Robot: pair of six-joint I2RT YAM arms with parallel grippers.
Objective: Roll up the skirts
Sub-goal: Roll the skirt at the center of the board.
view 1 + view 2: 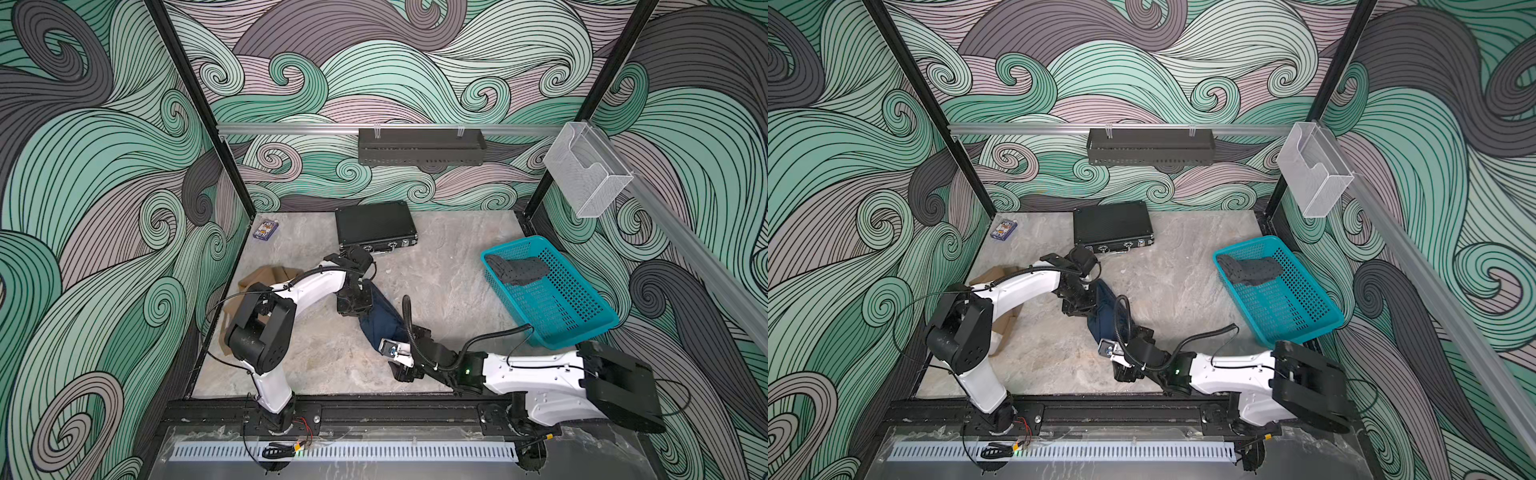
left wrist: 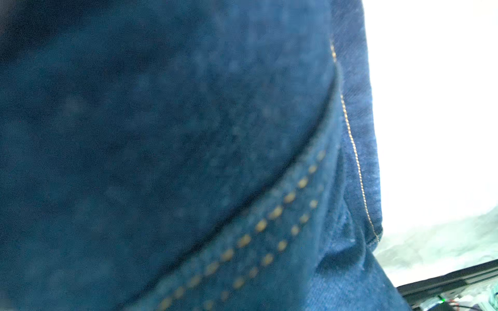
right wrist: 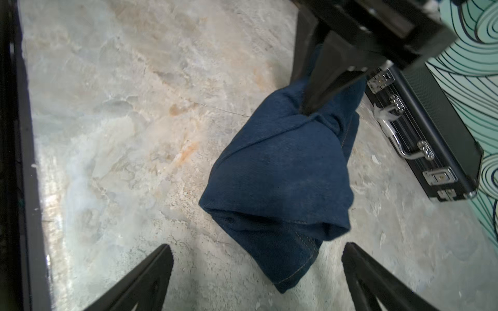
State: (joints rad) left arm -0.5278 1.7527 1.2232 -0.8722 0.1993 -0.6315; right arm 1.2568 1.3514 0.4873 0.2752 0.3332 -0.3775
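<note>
Right wrist view shows rolled denim skirt [image 3: 277,183] pinched by left fingers [image 3: 326,78], right fingers [image 3: 145,277] apart

Just beyond the left gripper [image 3: 308,109], apart from it: flat black ribbed hard case [image 1: 376,226] with metal latches. Farther beyond and left of that gripper: small blue printed card box [image 1: 266,229]. Well right of the right gripper [image 3: 257,246]: teal perforated plastic basket [image 1: 561,299].

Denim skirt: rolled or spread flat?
Rolled: denim skirt is a compact bundle with wrapped layers showing at its end; left gripper pinches it.
</note>
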